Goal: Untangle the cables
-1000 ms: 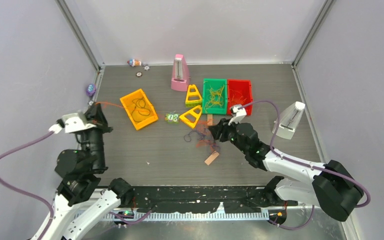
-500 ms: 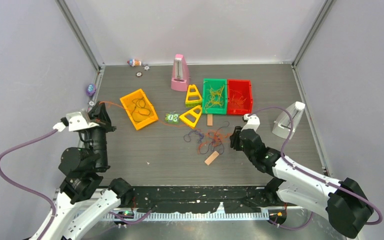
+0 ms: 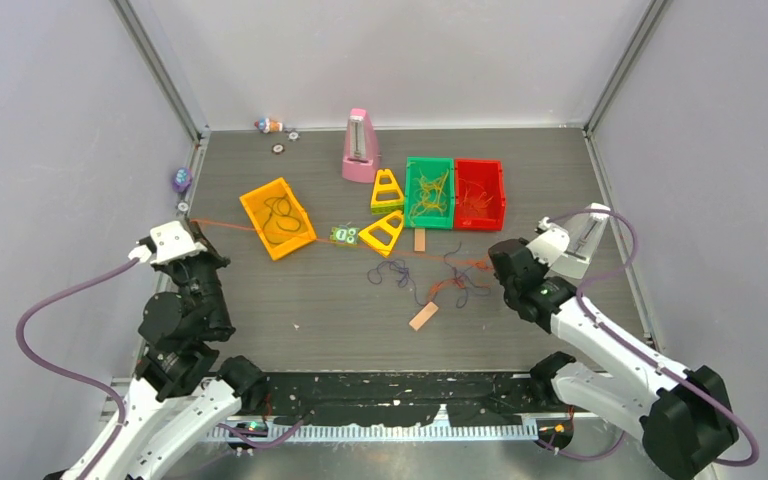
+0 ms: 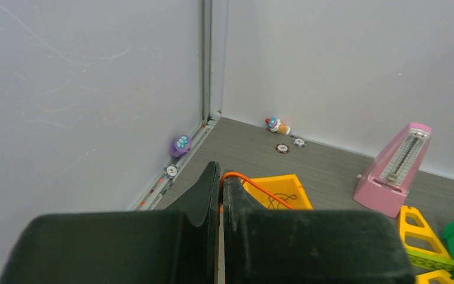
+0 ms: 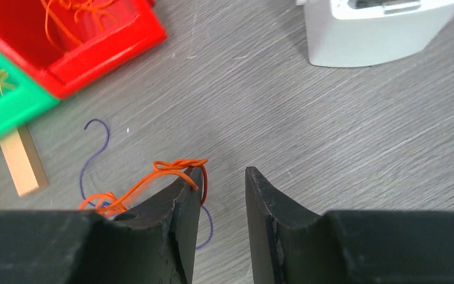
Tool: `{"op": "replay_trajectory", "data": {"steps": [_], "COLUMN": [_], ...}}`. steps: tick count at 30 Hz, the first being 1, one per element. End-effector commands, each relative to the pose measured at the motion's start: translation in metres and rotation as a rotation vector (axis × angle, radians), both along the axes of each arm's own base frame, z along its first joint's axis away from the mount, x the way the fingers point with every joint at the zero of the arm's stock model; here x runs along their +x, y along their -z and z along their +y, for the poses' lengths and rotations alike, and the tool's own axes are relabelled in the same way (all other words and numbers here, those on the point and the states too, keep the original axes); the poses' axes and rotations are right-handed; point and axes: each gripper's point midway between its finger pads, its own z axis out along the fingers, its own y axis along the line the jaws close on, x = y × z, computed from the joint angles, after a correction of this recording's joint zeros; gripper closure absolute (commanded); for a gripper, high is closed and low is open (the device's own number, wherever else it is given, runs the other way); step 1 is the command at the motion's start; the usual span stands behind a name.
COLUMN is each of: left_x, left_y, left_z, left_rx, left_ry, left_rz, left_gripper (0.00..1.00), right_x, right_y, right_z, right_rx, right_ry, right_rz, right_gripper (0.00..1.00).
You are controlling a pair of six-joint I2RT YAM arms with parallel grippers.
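Taut across the table (image 3: 310, 310) ran the orange cable (image 3: 430, 258), a thin line from the left tool (image 4: 221, 175), past the orange bin (image 3: 257, 228), over to the right tool (image 5: 223, 177). The left tool was pinched together on that cable, the cord curling out between its fingers. The right tool stood apart and gripped nothing. A knotted loop of the orange cable hung hooked over one fingertip (image 5: 189, 183). Dark purple cables (image 3: 390, 272) lay loose on the table just beside it. This looked like the pull-apart step, one strand being drawn clear of the snarl. Next, the right tool would need to close on that loop or slip free of it. The left arm was folded upright by the left wall. The right arm reached low, wrist beside the white metronome (image 3: 578, 240).
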Motion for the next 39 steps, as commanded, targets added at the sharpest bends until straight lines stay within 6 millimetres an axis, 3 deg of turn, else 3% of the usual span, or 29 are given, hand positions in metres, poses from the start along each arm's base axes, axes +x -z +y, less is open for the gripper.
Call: {"op": "replay_trajectory", "data": {"steps": [1, 2, 5, 8, 9, 13, 18, 23, 26, 30, 32, 36, 39], "left_x": [-0.021, -0.021, -0.014, 0.005, 0.011, 0.032, 0.043, 0.048, 0.049, 0.047, 0.048, 0.052, 0.056], "left_y": [-0.011, -0.010, -0.005, 0.008, 0.014, 0.058, 0.121, 0.174, 0.211, 0.240, 0.245, 0.232, 0.214], "left_z": [0.036, 0.036, 0.028, -0.006, -0.021, -0.076, -0.117, -0.124, -0.120, -0.123, -0.126, -0.143, -0.160], "left_rx": [-0.092, -0.088, -0.086, -0.071, -0.093, -0.159, -0.278, -0.362, -0.365, -0.385, -0.389, -0.363, -0.349], "left_ry": [-0.181, -0.190, -0.157, 0.033, 0.107, 0.322, 0.421, 0.390, 0.339, 0.320, 0.336, 0.453, 0.564], "left_rz": [-0.060, -0.054, -0.037, 0.006, 0.024, 0.192, 0.371, 0.432, 0.483, 0.537, 0.541, 0.490, 0.429], "left_gripper": [1.00, 1.00, 1.00, 1.00, 1.00, 1.00, 1.00, 1.00, 0.94, 0.85, 0.72, 0.03, 0.00], "right_x": [-0.013, -0.012, -0.005, 0.007, 0.011, 0.015, 0.007, 0.010, 0.012, 0.015, 0.015, 0.014, 0.015], "right_y": [0.003, 0.006, 0.000, -0.015, -0.022, -0.042, -0.057, -0.060, -0.061, -0.065, -0.067, -0.070, -0.075], "right_z": [-0.038, -0.043, -0.033, -0.015, 0.000, 0.040, 0.083, 0.084, 0.088, 0.094, 0.099, 0.106, 0.110], "right_rx": [0.069, 0.088, 0.116, 0.086, 0.114, 0.145, 0.211, 0.177, 0.181, 0.191, 0.196, 0.191, 0.184], "right_ry": [0.203, 0.221, 0.108, -0.081, -0.166, -0.445, -0.715, -0.736, -0.742, -0.755, -0.772, -0.805, -0.820], "right_rz": [0.013, 0.005, -0.021, -0.058, -0.079, -0.134, -0.142, -0.074, -0.066, -0.064, -0.057, -0.035, -0.029], "right_gripper": [0.64, 0.64, 0.66, 0.68, 0.70, 0.70, 0.71, 0.73, 0.74, 0.75, 0.76, 0.76, 0.76]}}
